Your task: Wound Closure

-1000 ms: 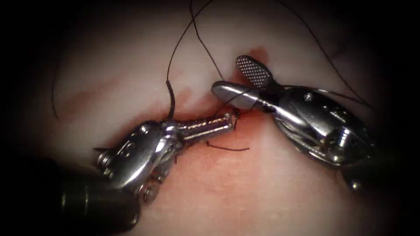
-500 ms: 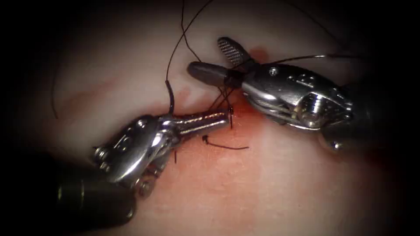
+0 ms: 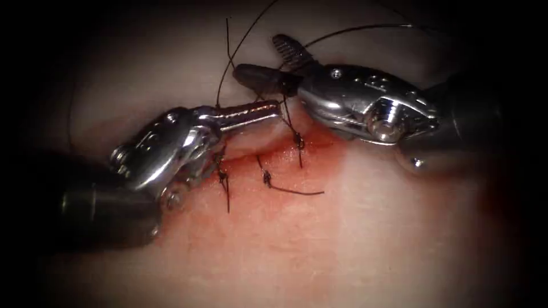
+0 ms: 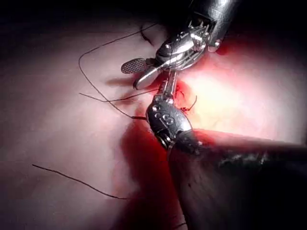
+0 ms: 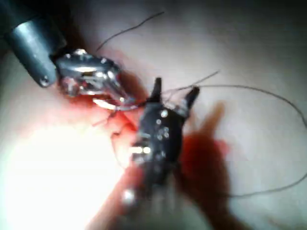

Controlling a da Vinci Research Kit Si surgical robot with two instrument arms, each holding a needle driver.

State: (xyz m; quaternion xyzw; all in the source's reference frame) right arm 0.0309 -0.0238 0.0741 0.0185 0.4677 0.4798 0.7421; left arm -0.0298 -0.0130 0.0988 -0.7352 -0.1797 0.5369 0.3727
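Left tool (image 3: 268, 110) clamps thread (image 3: 228, 63); right tool (image 3: 268, 63) gapes, straddling same strand (above cut (image 3: 285, 151)).

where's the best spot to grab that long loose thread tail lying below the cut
Probably the free end of the thread tail, coming from above: it lies flat on the tissue, running right from its knot, apart from the left tool and right tool.

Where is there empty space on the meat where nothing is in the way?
Bare tissue lies below the cut thread end and the right pincer, and again in the far left part, above the left pincer. It is crowded in the middle: both pincers meet there, the left shut on thread, the right open, beside three knots in red fluid.
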